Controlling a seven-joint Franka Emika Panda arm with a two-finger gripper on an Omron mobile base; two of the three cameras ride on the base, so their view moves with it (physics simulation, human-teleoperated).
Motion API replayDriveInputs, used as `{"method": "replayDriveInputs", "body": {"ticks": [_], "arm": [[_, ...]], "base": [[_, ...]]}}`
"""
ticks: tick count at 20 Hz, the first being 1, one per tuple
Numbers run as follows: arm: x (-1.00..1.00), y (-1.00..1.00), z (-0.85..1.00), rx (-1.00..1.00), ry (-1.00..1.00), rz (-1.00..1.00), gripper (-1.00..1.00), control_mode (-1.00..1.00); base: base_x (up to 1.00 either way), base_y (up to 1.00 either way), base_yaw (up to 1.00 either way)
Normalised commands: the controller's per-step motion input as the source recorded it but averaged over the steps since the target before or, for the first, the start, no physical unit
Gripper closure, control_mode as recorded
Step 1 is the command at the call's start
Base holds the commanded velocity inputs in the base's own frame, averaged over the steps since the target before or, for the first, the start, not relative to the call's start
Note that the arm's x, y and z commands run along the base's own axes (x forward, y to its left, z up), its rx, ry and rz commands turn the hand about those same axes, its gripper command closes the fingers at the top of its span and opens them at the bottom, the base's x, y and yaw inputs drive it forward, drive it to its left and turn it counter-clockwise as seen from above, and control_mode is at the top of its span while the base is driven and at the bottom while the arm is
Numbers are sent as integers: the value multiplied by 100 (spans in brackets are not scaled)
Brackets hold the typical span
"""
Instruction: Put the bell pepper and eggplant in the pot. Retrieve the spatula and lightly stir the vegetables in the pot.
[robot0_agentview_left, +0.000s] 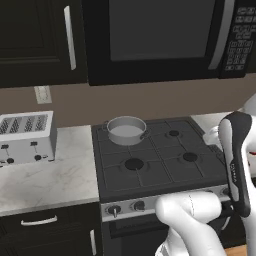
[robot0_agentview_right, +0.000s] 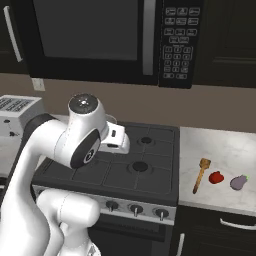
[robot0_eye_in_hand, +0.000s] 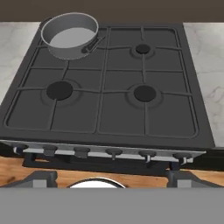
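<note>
Hand view: pot (robot0_eye_in_hand: 70, 35) on the stove's (robot0_eye_in_hand: 109, 109) far left burner, jaws spread apart with nothing between them.

Left base view puts the pot (robot0_agentview_left: 126, 130) at centre frame on the stove (robot0_agentview_left: 155, 160), its pale inside bare, with a toaster (robot0_agentview_left: 25, 137) at the left edge on the table (robot0_agentview_left: 50, 175) and the white arm rising at the lower right. Right base view has the spatula (robot0_agentview_right: 201, 174), pepper (robot0_agentview_right: 216, 177) and eggplant (robot0_agentview_right: 239, 182) in a row at the right of the frame, on the table (robot0_agentview_right: 220, 150) right of the stove (robot0_agentview_right: 125, 165); the spatula lies nearest the stove, the pepper just beside it, the eggplant just beyond the pepper, none touching. A microwave (robot0_agentview_right: 100, 35) spans the top of that frame, and the arm's elbow covers the left centre, hiding the pot.
</note>
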Motion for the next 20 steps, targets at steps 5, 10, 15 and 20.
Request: {"method": "replayDriveInputs", "body": {"ticks": [5, 10, 15, 20], "arm": [[-17, -7, 0, 0, -6, 0, -100, -100], [-10, 0, 0, 0, -1, 0, -100, -100], [2, -69, 0, 5, 10, -3, -100, -100], [6, -91, 4, 4, 16, -4, -100, -100]], "base": [[0, 0, 0], [0, 0, 0], [0, 0, 0], [0, 0, 0]]}}
